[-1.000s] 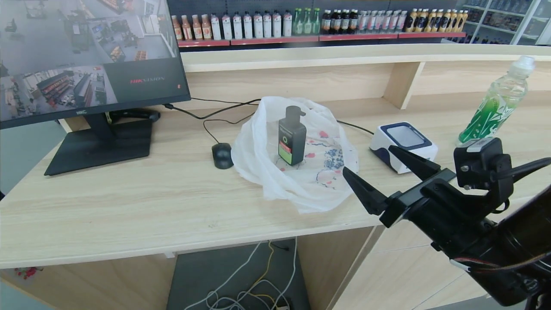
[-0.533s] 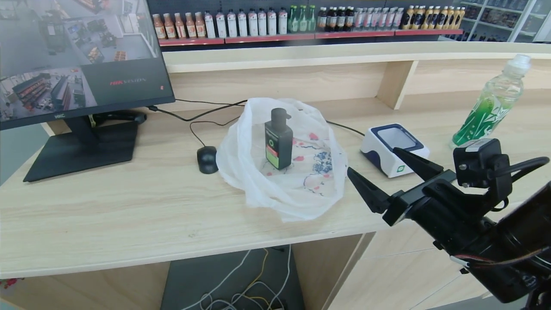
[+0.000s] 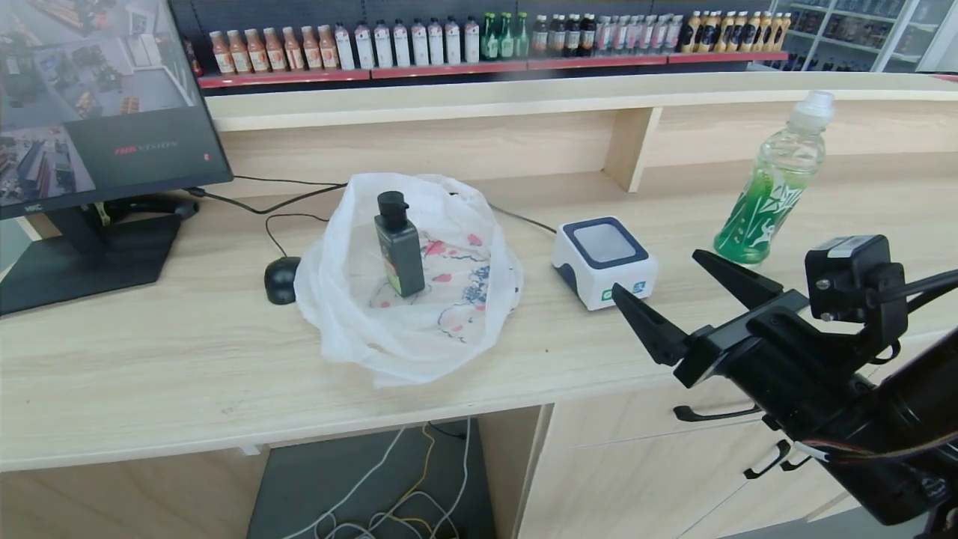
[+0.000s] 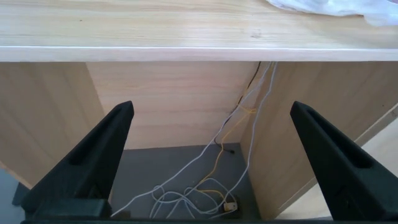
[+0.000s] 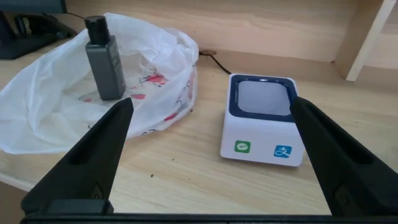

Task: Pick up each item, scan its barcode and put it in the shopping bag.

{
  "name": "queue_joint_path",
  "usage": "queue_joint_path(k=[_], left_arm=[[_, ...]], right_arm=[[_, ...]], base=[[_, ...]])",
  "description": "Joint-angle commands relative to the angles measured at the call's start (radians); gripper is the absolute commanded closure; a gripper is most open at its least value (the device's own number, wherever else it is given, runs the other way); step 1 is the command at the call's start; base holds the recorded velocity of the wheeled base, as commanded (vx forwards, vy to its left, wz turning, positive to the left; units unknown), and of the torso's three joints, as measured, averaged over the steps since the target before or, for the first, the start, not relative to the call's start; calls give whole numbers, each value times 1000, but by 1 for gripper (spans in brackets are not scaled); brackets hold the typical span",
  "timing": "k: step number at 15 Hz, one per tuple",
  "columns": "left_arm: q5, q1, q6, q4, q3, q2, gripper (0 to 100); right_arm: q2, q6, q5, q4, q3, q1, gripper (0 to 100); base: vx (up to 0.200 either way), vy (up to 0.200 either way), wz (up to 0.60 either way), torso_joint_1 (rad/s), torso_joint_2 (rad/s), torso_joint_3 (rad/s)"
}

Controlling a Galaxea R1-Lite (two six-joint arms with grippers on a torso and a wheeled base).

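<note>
The right pincer point(image 3: 657, 271) is hovering open near the scanner point(image 3: 605, 262), while a dark bottle point(image 3: 398, 247) is standing in the bag point(image 3: 352, 329). The left pincer point(image 4: 212, 106) is gaping below the tabletop point(image 4: 124, 25) edge.

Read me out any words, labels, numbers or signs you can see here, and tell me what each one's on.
No text is clear enough to quote.
monitor: red lettering, blurred.
scanner: a green and a blue square sign on its front, no words legible.
dark bottle in the shopping bag: label too small.
green drink bottle: print too small.
shelf bottles: labels too small.
</note>
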State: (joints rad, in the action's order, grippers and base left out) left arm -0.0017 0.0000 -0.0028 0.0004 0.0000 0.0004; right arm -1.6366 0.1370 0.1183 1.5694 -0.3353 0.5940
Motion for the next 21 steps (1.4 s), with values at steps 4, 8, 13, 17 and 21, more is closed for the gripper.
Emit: queue_joint_path(k=[4, 8, 13, 17, 21], left_arm=[[0, 0, 0, 0, 0, 1, 0], [0, 0, 0, 0, 0, 1, 0], [0, 0, 0, 0, 0, 1, 0], [0, 0, 0, 0, 0, 0, 0], [0, 0, 1, 0, 0, 1, 0]], right_arm=[[0, 0, 0, 1, 1, -14, 0], [-2, -2, 0, 1, -2, -13, 0], [-3, -16, 0, 1, -8, -14, 0], [-11, -16, 0, 1, -10, -20, 0], [-32, -16, 0, 1, -13, -20, 0]], base=[[0, -200, 0, 1, 6, -1], [0, -200, 300, 4, 2, 2], [0, -200, 0, 2, 1, 4], [0, -200, 0, 1, -2, 1], [0, -200, 0, 2, -1, 0]])
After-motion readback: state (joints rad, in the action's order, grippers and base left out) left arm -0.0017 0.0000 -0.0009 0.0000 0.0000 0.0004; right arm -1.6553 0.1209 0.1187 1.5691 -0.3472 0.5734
